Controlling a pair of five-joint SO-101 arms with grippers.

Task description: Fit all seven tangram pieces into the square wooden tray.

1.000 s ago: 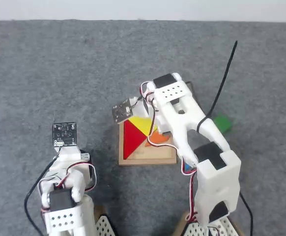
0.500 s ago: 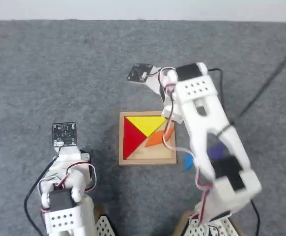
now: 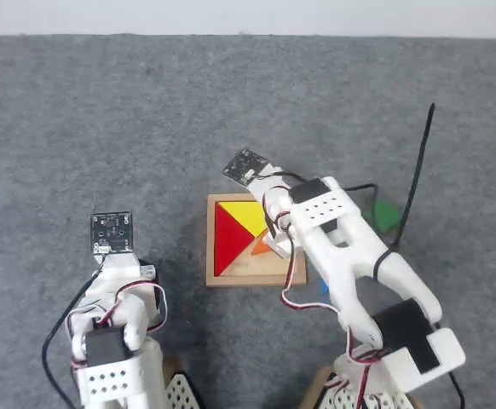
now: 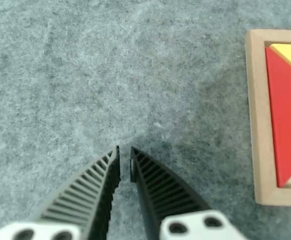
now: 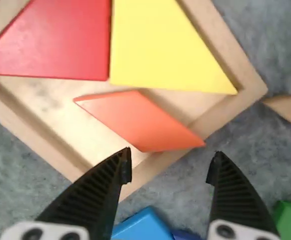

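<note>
Blue piece [image 5: 140, 226] is cut off beside my open, empty right pincer [image 5: 168, 160]. Orange parallelogram [image 5: 138, 120] lies tilted in the square wooden tray [image 3: 248, 280], one end up on the rim. My left pincer [image 4: 124, 152] is closed.

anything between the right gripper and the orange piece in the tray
Nothing visible. The open right gripper hangs near the rim of the tray, and the orange piece lies uncovered just ahead of it. The blue piece sits outside the tray on the gripper's near side, out of the path.
</note>
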